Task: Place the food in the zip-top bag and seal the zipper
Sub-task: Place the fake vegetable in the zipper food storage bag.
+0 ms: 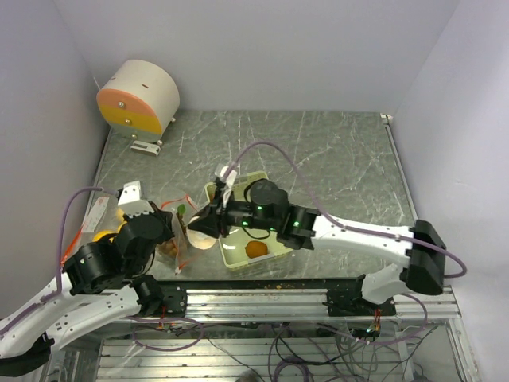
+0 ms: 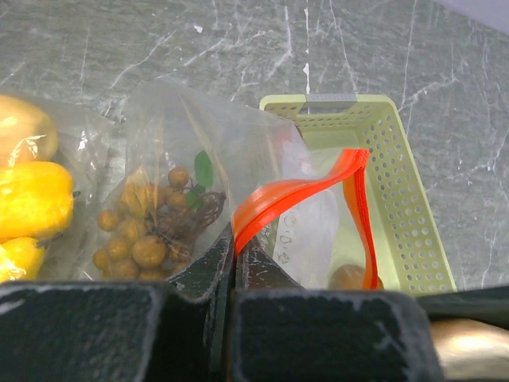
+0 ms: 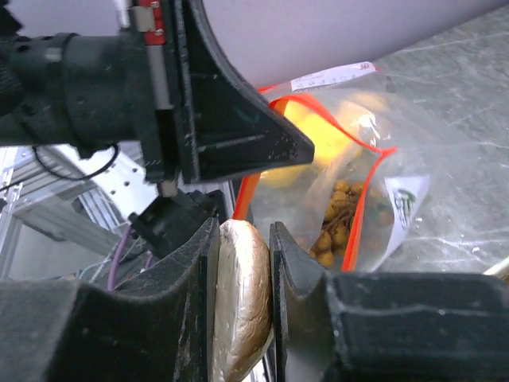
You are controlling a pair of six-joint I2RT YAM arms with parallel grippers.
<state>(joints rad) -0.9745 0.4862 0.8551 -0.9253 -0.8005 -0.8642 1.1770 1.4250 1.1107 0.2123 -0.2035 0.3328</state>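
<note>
Left gripper [image 2: 235, 255]: jaws clenched on the orange zipper strip [image 2: 278, 195] of the zip-top bag [image 2: 159, 119], pinching the rim so that the mouth stands open to the right of the fingers. Bag contents: a bunch of brown berries [image 2: 147, 231] just ahead and left of the left fingertips; the yellow-orange fruits [image 2: 32, 199] further left are in a separate bag. Right gripper [image 3: 242, 239]: grasping the pear [image 3: 238, 318], with both fingers pressed against its sides. The pear is outside the bag, near the open mouth, which lies ahead and to the right of the right fingertips. The pale green tray [image 2: 406, 183] stands ahead and right of the left gripper, beyond the bag mouth, and holds one orange fruit [image 1: 256, 249] and another brownish-orange thing in its far left corner. The top view shows this fruit plainly and shows the right arm reaching over the tray; the left wrist view shows the fruit only through the bag film. The right wrist view and the top view show the grip on the pear (the left wrist view catches just a golden sliver at its lower right edge). Only the left wrist view shows the pinch on the strip. Whether the pear touches the rim cannot be told.
</note>
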